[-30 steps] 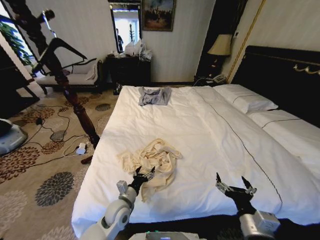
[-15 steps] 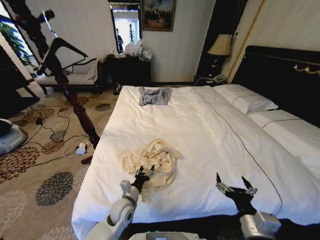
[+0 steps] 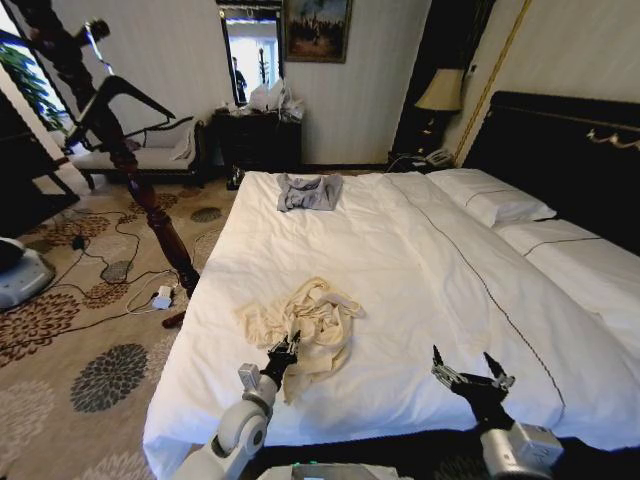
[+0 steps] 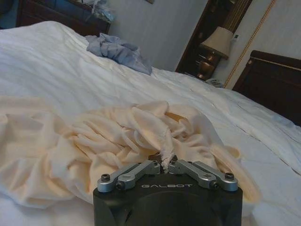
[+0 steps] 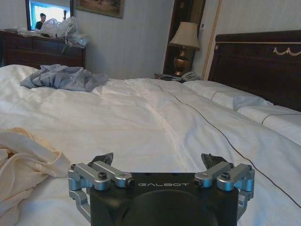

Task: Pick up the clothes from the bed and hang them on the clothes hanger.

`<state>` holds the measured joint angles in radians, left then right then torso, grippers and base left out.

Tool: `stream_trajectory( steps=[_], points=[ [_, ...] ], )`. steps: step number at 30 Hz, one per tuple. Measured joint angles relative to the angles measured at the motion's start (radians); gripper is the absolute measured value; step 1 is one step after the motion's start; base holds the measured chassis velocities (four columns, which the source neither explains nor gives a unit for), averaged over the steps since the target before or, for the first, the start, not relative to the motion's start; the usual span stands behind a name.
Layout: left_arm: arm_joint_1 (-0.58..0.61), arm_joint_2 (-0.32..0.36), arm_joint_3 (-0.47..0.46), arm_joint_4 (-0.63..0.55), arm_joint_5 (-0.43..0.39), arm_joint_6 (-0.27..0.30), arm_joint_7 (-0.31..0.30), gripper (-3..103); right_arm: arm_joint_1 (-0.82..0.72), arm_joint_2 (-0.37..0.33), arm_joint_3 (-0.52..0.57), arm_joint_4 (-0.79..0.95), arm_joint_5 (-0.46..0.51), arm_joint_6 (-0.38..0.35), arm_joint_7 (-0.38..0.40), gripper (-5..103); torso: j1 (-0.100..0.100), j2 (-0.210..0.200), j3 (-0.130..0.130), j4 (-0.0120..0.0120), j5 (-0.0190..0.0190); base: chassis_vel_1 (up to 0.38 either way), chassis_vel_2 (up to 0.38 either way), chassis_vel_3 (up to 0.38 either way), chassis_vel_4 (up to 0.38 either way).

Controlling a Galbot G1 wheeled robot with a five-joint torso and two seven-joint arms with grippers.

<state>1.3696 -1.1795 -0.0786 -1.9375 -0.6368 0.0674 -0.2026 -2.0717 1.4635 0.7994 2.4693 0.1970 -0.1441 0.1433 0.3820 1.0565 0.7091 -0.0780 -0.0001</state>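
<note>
From the head, we see the shirt crumpled near the foot of the bed, the left gripper at its near edge and the right gripper spread apart over bare sheet. At the left wrist, our fingers are pinched together on one thin fold; it could slip free on lifting. At the right wrist, the grey garment is far off.

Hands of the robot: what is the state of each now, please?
Left hand: shut on the cream shirt.
Right hand: open, holding nothing, above the bed.
</note>
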Motion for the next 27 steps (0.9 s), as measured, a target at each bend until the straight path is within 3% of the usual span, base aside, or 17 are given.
stream_trajectory(
  steps=[5,7,10,13,20,22,27],
  points=[
    [0.048,0.032,-0.067,-0.040,-0.029,0.000,0.004,2,0.002,-0.020,0.006,0.001,0.060,-0.014,0.009,100,0.000,0.000,0.000,0.0001,0.0000,0.000,0.000,0.000,0.000],
    [0.093,0.061,-0.153,-0.077,-0.060,0.000,0.011,2,0.013,-0.045,0.018,0.000,0.132,-0.035,0.019,100,0.000,0.000,0.000,0.0003,0.0000,0.000,0.000,0.000,0.000],
    [0.116,0.074,-0.204,-0.093,-0.076,0.002,0.014,2,0.022,-0.059,0.025,-0.006,0.164,-0.044,0.023,100,0.000,0.000,0.000,0.0004,-0.0001,0.000,0.000,0.000,0.000],
    [0.184,0.099,-0.348,-0.144,-0.136,0.013,0.022,2,0.050,-0.092,0.027,-0.030,0.231,-0.066,0.030,100,0.000,0.000,0.000,0.0004,0.0000,0.000,0.000,0.000,0.000],
    [0.251,0.103,-0.496,-0.169,-0.201,0.018,0.030,2,0.091,-0.118,-0.010,-0.060,0.287,-0.089,0.031,100,0.000,0.000,0.000,0.0002,-0.0001,0.000,0.000,0.000,0.000],
    [0.280,0.098,-0.577,-0.171,-0.243,0.024,0.029,2,0.117,-0.143,-0.033,-0.078,0.323,-0.111,0.030,100,0.000,0.000,0.000,0.0001,-0.0001,0.000,0.000,0.000,0.000],
    [0.318,0.090,-0.646,-0.177,-0.256,0.026,0.029,2,0.166,-0.207,-0.053,-0.117,0.354,-0.135,0.022,100,0.000,0.000,0.000,0.0005,0.0000,0.000,0.000,0.000,0.000]
  ],
)
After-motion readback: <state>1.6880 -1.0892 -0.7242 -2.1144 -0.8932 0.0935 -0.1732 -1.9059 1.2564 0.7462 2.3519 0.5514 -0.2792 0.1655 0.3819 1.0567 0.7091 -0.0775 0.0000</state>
